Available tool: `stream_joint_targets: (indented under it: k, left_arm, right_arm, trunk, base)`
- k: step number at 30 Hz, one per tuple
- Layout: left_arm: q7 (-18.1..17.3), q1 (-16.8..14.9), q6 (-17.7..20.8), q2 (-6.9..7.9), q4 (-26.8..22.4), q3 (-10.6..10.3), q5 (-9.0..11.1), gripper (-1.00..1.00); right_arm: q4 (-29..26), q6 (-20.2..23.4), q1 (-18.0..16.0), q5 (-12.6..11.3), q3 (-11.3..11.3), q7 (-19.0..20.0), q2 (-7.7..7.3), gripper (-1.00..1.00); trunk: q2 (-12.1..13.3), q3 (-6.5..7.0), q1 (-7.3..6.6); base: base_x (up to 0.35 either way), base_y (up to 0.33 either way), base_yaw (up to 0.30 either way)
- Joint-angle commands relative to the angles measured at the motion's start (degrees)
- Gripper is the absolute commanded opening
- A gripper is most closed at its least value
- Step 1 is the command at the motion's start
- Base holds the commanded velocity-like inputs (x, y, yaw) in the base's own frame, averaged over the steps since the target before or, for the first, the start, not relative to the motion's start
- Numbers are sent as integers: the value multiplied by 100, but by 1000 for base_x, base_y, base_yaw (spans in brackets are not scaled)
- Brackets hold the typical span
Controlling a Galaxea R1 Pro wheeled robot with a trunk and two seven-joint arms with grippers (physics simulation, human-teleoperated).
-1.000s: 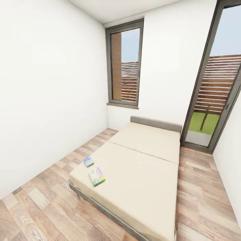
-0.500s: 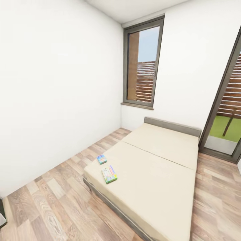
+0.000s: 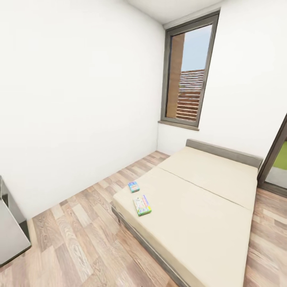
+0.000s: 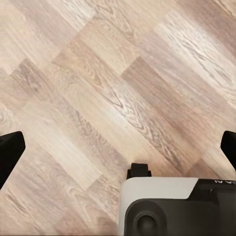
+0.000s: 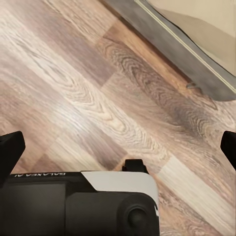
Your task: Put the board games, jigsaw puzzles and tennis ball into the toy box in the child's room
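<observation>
Head view swung left since a second ago: bed [image 3: 191, 223] and window [image 3: 189, 71] now further right, grey table edge [image 3: 10, 235] newly in at 8 o'clock. Two board games [image 3: 142, 205] flat on mattress near its corner, small blue one [image 3: 134, 186] at 11 o'clock of larger, apart. White walls, wood plank floor [image 3: 79, 247].

Left wrist: left gripper [image 4: 118, 150] over planks, fingertips spread wide, nothing between.

Right wrist: right gripper [image 5: 118, 147] likewise spread, empty; bed frame corner at 1 o'clock.
</observation>
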Motion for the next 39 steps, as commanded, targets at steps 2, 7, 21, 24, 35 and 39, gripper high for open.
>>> stream_joint_targets:
  k: [2, 7, 21, 24, 35, 39]
  left_arm:
    - [13, -6, -13, -1, 6, -5, 4, 100]
    - [13, -6, -7, -12, 8, -5, 4, 100]
    - [21, -6, -7, -18, 84, 4, 4, 100]
    - [22, -6, -8, -18, 85, 4, 4, 100]
    - [22, -6, -6, -18, 86, 4, 4, 100]
    - [22, -6, -18, -18, 89, 4, 4, 100]
  right_arm:
    - [4, -16, -4, 2, -1, -24, 18, 100]
    - [4, -11, -4, 4, 4, -124, 50, 100]
    - [4, -19, -4, 7, 11, -291, 97, 100]
    - [4, -19, -4, 10, 11, -293, 101, 100]
    - [4, -19, -4, 13, 20, -302, 145, 100]
    - [8, -19, -4, 13, 20, -303, 153, 100]
  trunk:
    - [71, 12, -42]
    - [271, 71, -152]
    - [793, 217, -437]
    - [793, 198, -437]
    - [793, 130, -437]
    - [793, 105, -437]
  base:
    - [0, 0, 236]
    - [0, 0, 236]
    - [0, 0, 236]
    - [0, 0, 236]
    - [0, 0, 236]
    - [0, 0, 236]
